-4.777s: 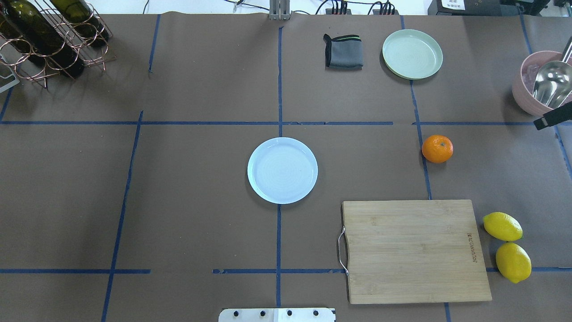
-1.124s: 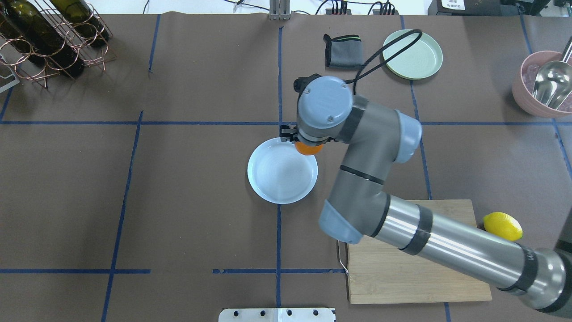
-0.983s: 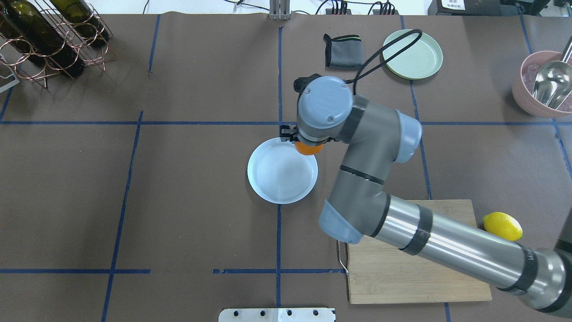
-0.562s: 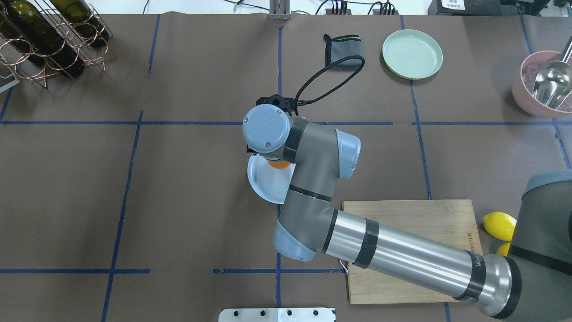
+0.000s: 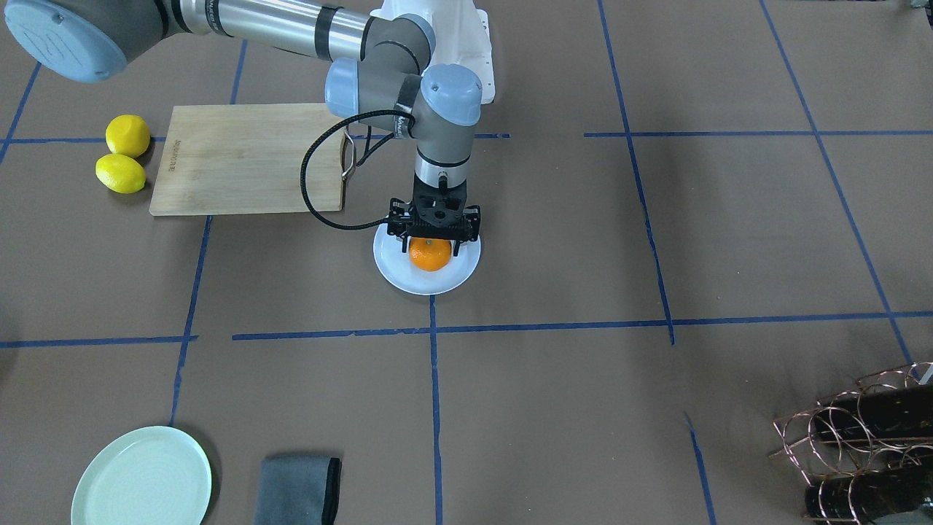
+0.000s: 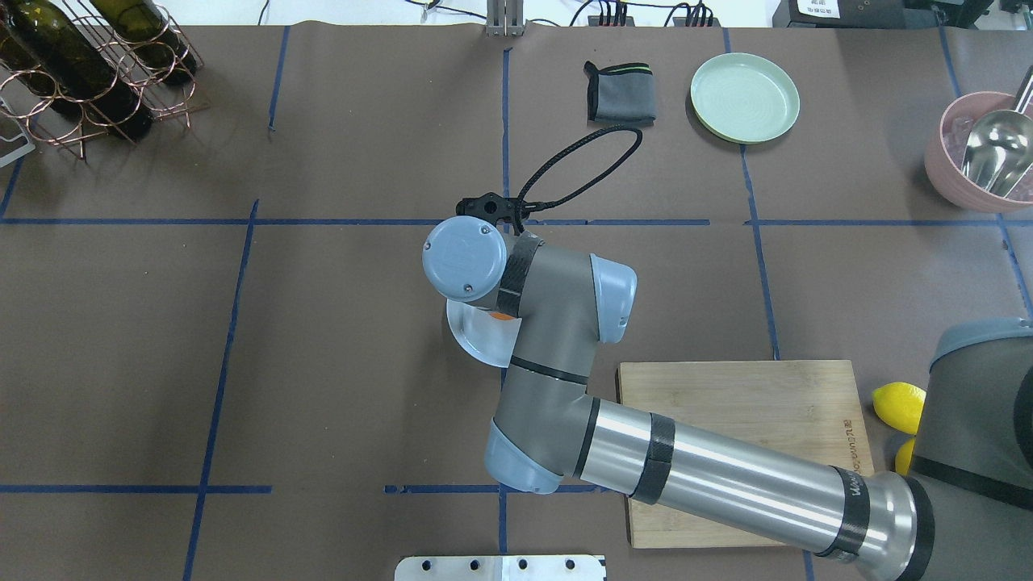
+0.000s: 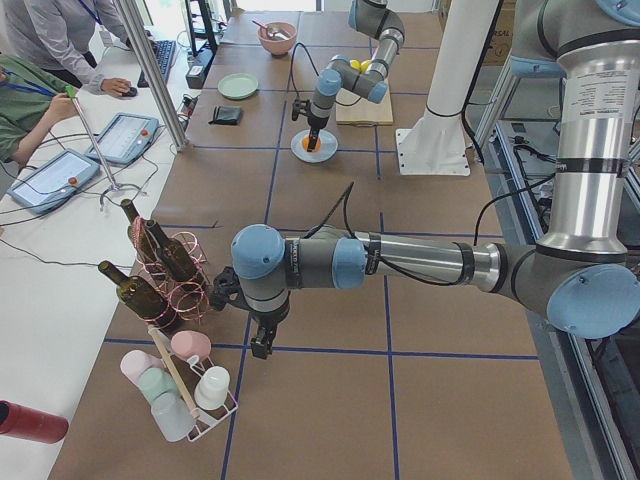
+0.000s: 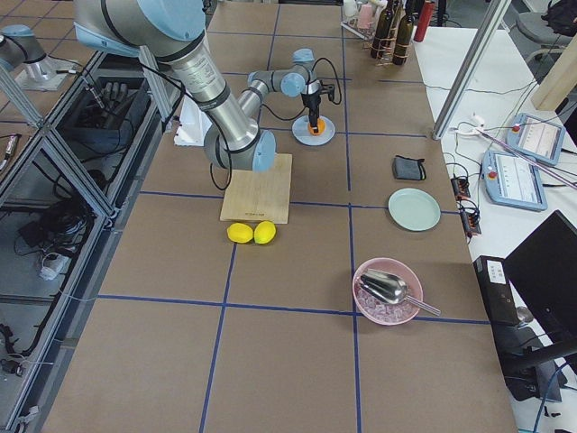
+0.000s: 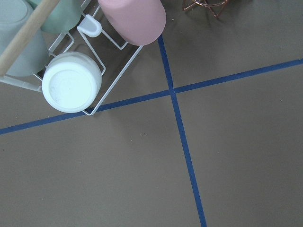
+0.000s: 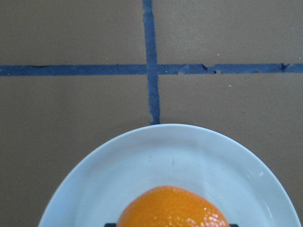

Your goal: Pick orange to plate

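Note:
The orange (image 5: 430,255) is over the middle of the white plate (image 5: 393,273), low enough that I cannot tell whether it touches. My right gripper (image 5: 430,248) points straight down with a finger on each side of the fruit, opening to release it. From overhead the wrist hides nearly everything; only a sliver of the orange (image 6: 502,316) and the plate's left edge (image 6: 468,335) show. The right wrist view has the orange (image 10: 173,208) at the bottom edge above the plate (image 10: 156,151). My left gripper (image 7: 258,345) hangs near the table's far-left end; I cannot tell its state.
A wooden cutting board (image 5: 248,157) lies beside the plate, with two lemons (image 5: 127,135) past it. A mint-green plate (image 5: 142,477), a grey cloth (image 5: 299,490), a pink bowl with a scoop (image 6: 984,153) and a wine rack (image 5: 867,445) sit along the edges. A cup rack (image 9: 71,87) is under the left wrist.
The right arm came in and carried the orange from the table's right side to over the white plate. In the last half second the wrist shifted slightly left and toward the robot.

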Robot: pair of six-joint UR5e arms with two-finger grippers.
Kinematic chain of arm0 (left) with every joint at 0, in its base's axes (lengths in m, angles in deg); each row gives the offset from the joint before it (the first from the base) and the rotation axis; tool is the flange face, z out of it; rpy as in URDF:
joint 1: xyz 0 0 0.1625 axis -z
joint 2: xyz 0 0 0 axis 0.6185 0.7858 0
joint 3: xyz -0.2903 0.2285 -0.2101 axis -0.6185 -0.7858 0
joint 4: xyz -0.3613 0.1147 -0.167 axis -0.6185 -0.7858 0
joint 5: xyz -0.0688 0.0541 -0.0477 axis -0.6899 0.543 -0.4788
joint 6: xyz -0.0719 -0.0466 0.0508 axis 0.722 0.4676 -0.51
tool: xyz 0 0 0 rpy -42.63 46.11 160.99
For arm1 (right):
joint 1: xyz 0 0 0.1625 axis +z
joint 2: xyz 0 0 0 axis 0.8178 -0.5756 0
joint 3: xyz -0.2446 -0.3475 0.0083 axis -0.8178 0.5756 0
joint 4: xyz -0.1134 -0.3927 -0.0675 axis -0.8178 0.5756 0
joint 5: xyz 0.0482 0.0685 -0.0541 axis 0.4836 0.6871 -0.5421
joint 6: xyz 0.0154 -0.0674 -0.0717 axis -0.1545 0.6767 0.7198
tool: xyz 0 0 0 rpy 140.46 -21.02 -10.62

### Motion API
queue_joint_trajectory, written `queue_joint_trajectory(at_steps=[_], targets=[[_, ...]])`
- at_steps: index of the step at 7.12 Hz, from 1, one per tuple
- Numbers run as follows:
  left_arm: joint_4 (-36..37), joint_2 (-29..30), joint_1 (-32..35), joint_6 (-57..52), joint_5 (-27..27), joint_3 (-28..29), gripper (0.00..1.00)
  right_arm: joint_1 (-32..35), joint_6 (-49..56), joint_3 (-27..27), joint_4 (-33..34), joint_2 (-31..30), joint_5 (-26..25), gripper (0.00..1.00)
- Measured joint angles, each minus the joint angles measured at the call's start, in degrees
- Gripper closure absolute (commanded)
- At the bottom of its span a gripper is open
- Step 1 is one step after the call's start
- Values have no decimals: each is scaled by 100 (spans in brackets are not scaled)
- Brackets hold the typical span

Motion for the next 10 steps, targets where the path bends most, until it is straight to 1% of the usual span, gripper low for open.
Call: queue_joint_trajectory(at_steps=[1,2,4,5,6,7,8,10], targets=[[0,3,0,-2,0,0,0,74,35,-294,72,-57,85,0],[0,6,0,-9,2,0,0,265,155,-728,251,-162,348,0],[6,-2,0,-17,20,11,0,1048,947,-1610,607,-571,1336,0],[8,-27,1,-22,20,10,0,1663,1710,-1992,671,-1002,2032,0],[9,-63,2,-21,11,-2,0,2332,2708,-2327,692,-1565,2645,0],[11,-78,2,-5,-4,-14,0,2929,3755,-2544,699,-2128,3045,0],[17,-85,3,2,-25,-33,0,3472,4839,-2660,701,-2681,3288,0],[17,-90,8,-24,-37,-74,0,4489,6897,-2730,700,-3759,3582,0]])
